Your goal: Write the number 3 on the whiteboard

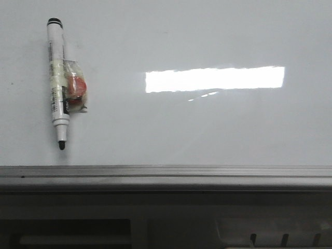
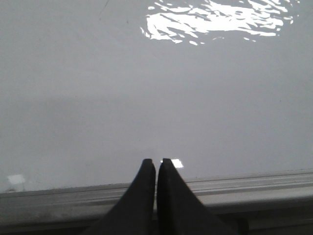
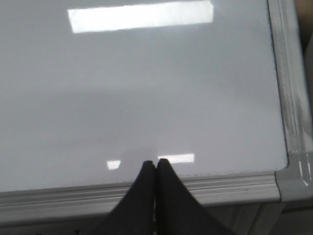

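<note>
Marker pen (image 1: 58, 83) lies uncapped on the whiteboard (image 1: 207, 135) toward the board's far left edge, tip pointing at the near rail (image 1: 166, 172), an orange-red lump taped to its barrel, seemingly a grip aid for the robot. The number 3 is nowhere on the board; its glossy surface shows only a bright light reflection (image 1: 215, 79). Left hand (image 2: 156, 161) and right hand (image 3: 155, 164) each hang over the near rail with fingers pressed together, holding nothing. The right sits near the board's near right corner (image 3: 293, 171). Writing has evidently not begun, and nothing stands between either hand and the pen
</note>
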Controlling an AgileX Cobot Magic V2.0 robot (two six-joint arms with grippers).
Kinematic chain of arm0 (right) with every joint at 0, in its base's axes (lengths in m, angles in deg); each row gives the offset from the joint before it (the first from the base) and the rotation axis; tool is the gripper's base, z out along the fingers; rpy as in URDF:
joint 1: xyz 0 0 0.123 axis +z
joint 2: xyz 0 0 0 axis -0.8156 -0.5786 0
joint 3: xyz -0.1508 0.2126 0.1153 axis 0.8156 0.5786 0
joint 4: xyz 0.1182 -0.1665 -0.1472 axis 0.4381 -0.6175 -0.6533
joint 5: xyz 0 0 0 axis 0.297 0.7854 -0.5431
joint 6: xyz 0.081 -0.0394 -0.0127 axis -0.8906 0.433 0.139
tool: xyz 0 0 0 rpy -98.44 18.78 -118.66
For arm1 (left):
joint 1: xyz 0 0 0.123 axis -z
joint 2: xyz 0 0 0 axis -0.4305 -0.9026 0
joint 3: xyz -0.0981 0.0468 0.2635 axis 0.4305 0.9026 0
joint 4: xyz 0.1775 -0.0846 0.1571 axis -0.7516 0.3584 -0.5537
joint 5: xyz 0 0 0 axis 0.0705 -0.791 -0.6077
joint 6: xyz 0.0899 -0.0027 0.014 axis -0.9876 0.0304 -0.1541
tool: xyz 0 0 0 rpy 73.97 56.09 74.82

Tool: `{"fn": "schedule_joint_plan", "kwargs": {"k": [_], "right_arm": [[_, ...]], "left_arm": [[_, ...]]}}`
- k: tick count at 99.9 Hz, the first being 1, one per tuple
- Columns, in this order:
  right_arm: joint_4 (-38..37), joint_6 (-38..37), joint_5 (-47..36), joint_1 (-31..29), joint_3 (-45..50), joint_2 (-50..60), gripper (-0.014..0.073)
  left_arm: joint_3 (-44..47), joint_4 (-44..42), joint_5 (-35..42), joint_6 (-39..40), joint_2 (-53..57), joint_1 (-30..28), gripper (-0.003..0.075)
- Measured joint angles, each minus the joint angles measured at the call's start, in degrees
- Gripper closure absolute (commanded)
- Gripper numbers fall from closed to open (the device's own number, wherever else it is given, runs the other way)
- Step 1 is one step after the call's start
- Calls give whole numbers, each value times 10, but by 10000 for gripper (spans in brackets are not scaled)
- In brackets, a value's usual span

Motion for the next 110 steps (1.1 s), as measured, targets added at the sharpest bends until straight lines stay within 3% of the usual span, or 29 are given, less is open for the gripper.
{"fn": "schedule_joint_plan", "kwargs": {"k": [99,110], "right_arm": [[0,0,-8,0,0,0,655],[15,0,-58,0,0,0,655]], "left_arm": [[0,0,0,0,0,0,741],[0,69,6,0,0,0,741]]}}
